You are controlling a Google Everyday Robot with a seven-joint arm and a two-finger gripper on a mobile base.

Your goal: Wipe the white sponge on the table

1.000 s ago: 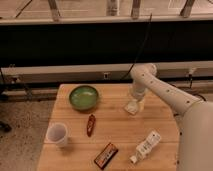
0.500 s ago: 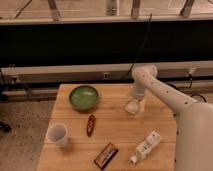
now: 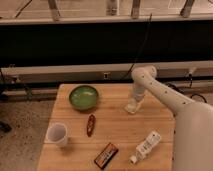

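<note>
Camera view looks down on the white sponge, a small pale pad lying flat on the table toward its right side, a little behind the middle. The gripper comes straight down onto the sponge from above and meets it; whether its fingers are spread or closed on the pad cannot be told from here. The white arm bends at an elbow behind the sponge and slopes down to the right, toward the robot's broad white body at the table's right edge.

To the left of the sponge, well apart, sits a green bowl near the table's back edge. In front of the bowl lies a small reddish-brown packet. A white cup stands upright near the left edge. At the front, a dark snack bar lies at an angle, and just right of it a white bottle with a printed label lies on its side.
</note>
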